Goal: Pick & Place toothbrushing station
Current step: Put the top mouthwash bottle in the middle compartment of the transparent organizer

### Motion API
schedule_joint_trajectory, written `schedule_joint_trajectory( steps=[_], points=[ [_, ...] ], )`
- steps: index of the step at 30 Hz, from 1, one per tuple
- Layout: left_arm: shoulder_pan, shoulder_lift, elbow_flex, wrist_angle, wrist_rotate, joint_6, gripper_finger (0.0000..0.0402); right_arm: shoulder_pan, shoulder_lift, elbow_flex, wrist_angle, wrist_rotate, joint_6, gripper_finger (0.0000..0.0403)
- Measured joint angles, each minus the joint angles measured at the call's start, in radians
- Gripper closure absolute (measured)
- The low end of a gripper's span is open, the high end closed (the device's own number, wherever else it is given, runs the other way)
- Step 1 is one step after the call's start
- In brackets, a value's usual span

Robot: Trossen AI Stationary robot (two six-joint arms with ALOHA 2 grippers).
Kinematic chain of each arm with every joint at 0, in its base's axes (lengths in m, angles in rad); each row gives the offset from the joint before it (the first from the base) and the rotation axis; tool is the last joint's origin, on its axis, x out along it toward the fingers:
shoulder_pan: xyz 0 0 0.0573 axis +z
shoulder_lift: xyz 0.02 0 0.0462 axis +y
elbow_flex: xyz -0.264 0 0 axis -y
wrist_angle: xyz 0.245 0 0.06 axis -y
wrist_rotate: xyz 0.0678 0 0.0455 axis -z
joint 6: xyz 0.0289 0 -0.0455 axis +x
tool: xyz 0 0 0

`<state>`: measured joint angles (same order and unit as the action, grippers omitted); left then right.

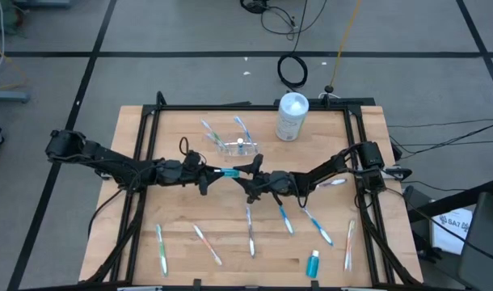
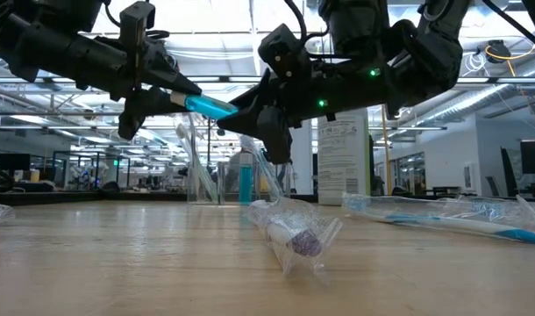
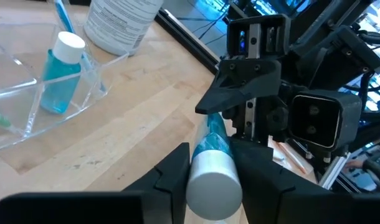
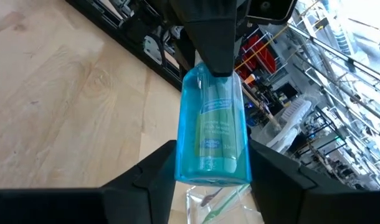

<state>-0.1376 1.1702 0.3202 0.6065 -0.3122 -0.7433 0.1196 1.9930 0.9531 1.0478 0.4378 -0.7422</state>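
Both arms meet mid-air over the middle of the bench [image 1: 149,137], sharing one blue bottle. The left gripper [image 1: 212,175] has its jaws closed on the white-capped end, while the right gripper [image 1: 253,179] has its jaws clamped on the flat base end. Just behind them sits the clear tumbler [image 1: 237,146] with another bottle in it, and a white container [image 1: 292,116] beyond. Wrapped toothbrushes [image 1: 250,233] lie scattered in front. The label print is too small to read.

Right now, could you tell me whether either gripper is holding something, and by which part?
Both hold one blue bottle above the table: the left gripper at its white-capped end, the right gripper at its flat base end.
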Motion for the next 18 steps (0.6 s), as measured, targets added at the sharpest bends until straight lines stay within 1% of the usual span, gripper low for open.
schedule_joint_trajectory(
  steps=[2,7,11,13,15,18],
  points=[
    [0.000,0.000,0.000,-0.002,-0.002,0.001,0.0284,0.000,0.000,0.000,-0.002,0.004,0.007,0.0220],
    [0.000,0.000,0.000,-0.008,-0.002,0.005,0.0306,-0.001,0.000,0.000,-0.001,-0.018,0.027,0.0194],
    [0.000,0.000,0.000,-0.002,-0.009,0.012,0.0307,0.004,-0.011,0.000,-0.017,-0.019,0.047,0.0175],
    [0.000,-0.001,0.000,0.034,-0.022,0.019,0.0302,0.006,-0.038,0.000,-0.048,-0.019,0.071,0.0167],
    [0.000,-0.016,0.000,0.061,-0.026,0.061,0.0299,0.006,-0.081,0.000,-0.108,-0.013,0.105,0.0161],
    [0.000,-0.031,0.027,0.067,-0.030,0.094,0.0299,0.006,-0.159,-0.001,-0.201,0.012,0.202,0.0154]
  ],
)
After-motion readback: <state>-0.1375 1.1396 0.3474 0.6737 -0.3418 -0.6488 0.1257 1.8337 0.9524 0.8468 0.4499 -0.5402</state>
